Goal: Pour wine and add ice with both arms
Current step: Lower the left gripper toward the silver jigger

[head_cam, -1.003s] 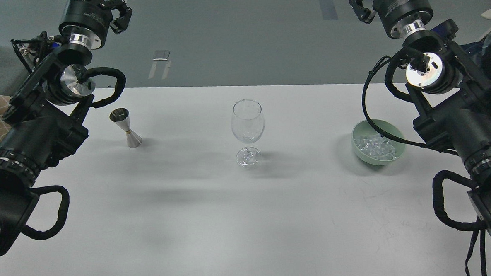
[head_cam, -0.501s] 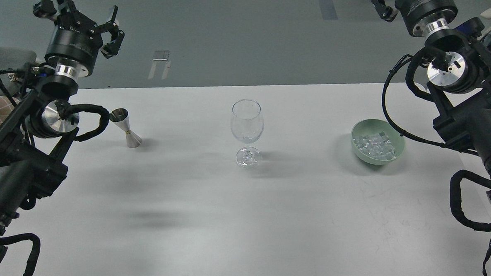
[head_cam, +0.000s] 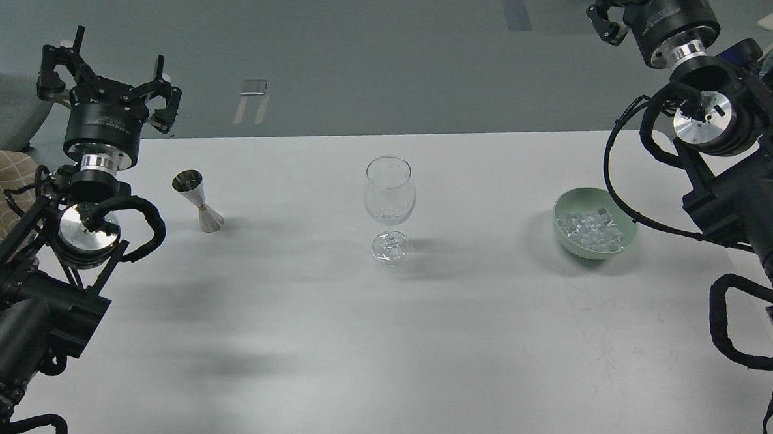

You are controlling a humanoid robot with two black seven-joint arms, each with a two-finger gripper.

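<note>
A white counter (head_cam: 329, 345) fills most of the view, with soft arm shadows across it; beyond its far edge lies a grey floor (head_cam: 367, 53) with a small pale marking on it.

On the left, the left pincer (head_cam: 108, 84) hangs above the counter's far-left corner, its fingers spread wide and holding nothing. Just to its right a steel jigger (head_cam: 198, 201) stands upright on the counter; whether it holds wine cannot be told. In the middle stands a clear stemmed glass (head_cam: 389, 207), upright and well apart from the jigger. Farther right, a pale green bowl (head_cam: 565, 234) holds the heap of ice (head_cam: 589, 228). At the top right corner, the right pincer (head_cam: 614, 18) is cut by the frame edge, so whether it is spread or closed cannot be told.

Compared with half a second ago, the left pincer has dropped lower and turned squarer to the view, and the right arm has shifted slightly. Jigger, glass and bowl have not moved.
</note>
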